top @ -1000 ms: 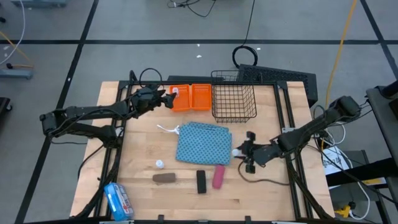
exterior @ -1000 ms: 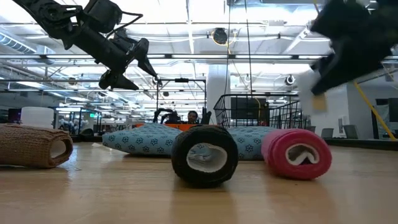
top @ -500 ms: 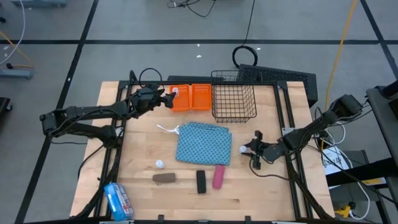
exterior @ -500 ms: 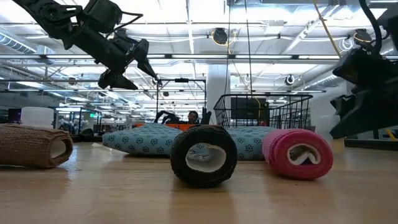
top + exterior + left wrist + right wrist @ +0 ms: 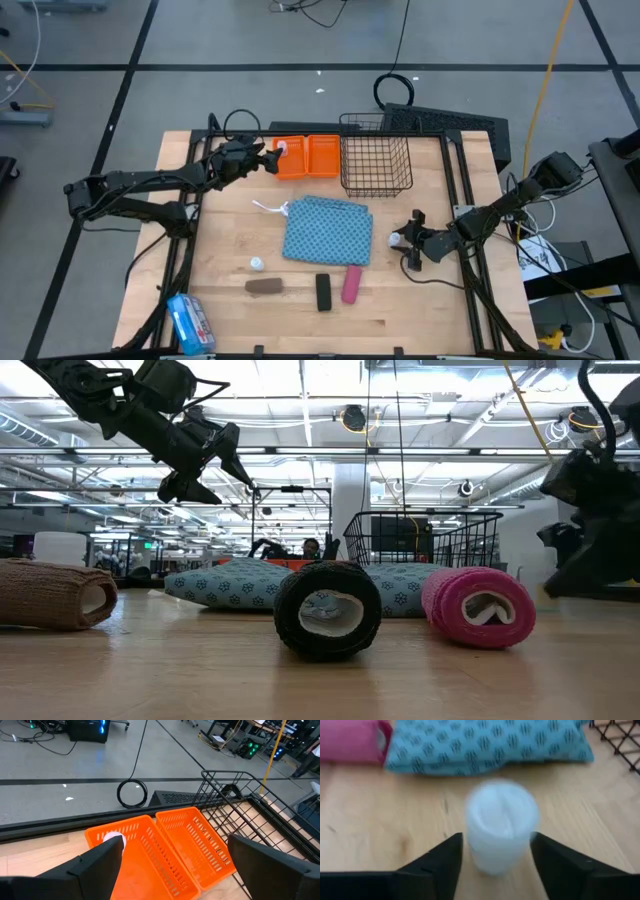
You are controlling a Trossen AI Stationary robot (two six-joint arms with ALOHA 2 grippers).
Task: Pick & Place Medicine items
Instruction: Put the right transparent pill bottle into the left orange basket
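My right gripper [image 5: 405,241] is low over the table right of the blue patterned cloth [image 5: 328,230]. It is open, with a finger on each side of a small white bottle [image 5: 501,825] that stands on the wood. My left gripper [image 5: 268,157] hangs open above the orange bins [image 5: 307,157]. One white bottle [image 5: 114,839] lies in the left bin. Another white bottle [image 5: 257,264], the brown roll [image 5: 264,286], the black roll [image 5: 323,291] and the pink roll [image 5: 350,283] lie on the table near its front edge. My right gripper comes at the white bottle slanting down from the table's right side, its fingers [image 5: 445,860] close beside the bottle's wall [image 5: 472,835]. Whether the pads touch it, I cannot tell. The bottle stands upright on the table.
A black wire basket [image 5: 376,165] stands right of the orange bins at the far edge. A blue and white packet [image 5: 188,322] lies at the near left corner. A white cord [image 5: 268,208] trails from the cloth's left corner. Bare wood lies between the cloth and the right edge.
My right gripper has come down from high above the table to table height and drawn a little toward the right edge, setting the white bottle down and opening around it. My left gripper has kept still above the bins.
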